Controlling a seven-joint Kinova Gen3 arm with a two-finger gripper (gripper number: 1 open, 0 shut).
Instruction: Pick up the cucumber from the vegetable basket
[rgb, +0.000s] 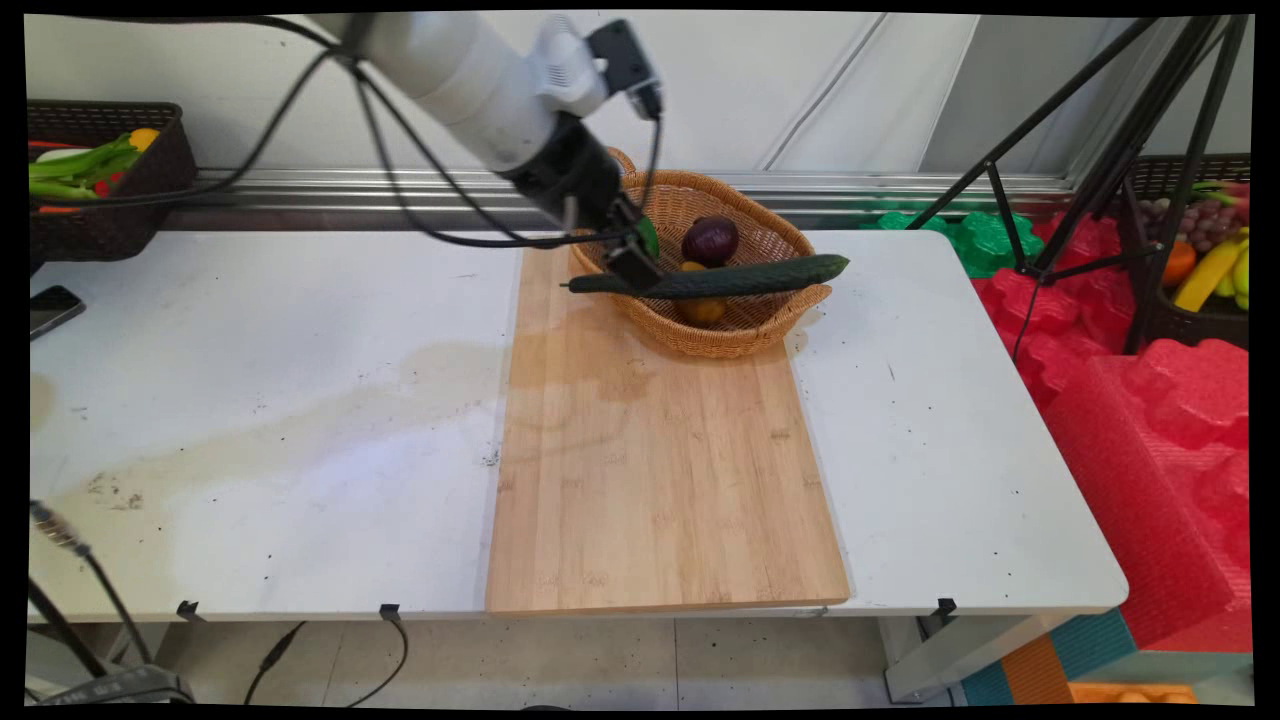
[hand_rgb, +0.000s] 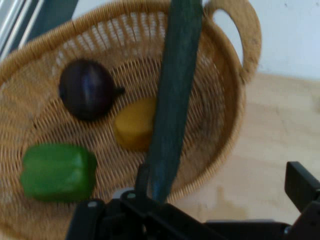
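The black two-finger gripper (rgb: 638, 262) is sitting low at the woven wicker basket's (rgb: 745, 335) nine-o'clock rim, and it is fully open: in the hand view one finger is standing well off at four o'clock while the long dark green cucumber (rgb: 720, 279) is running up from the linkage. That cucumber is lying across the basket, bridging both rims, its stalk end poking out over the pale bamboo cutting board (rgb: 660, 470) at nine o'clock and its blunt end overhanging at three. It is looking smooth, slightly curved and rigid. Under it a small yellow-orange rounded fruit (hand_rgb: 134, 125) is resting on the basket floor, matte and firm-looking; at its twelve o'clock a glossy dark purple onion (rgb: 710, 240) is sitting; a blocky green bell pepper (hand_rgb: 57, 172) is lying close to the gripper. All four pieces are already at the basket, the cucumber perched rather than settled. The board is lying on the stained white table (rgb: 250, 420).
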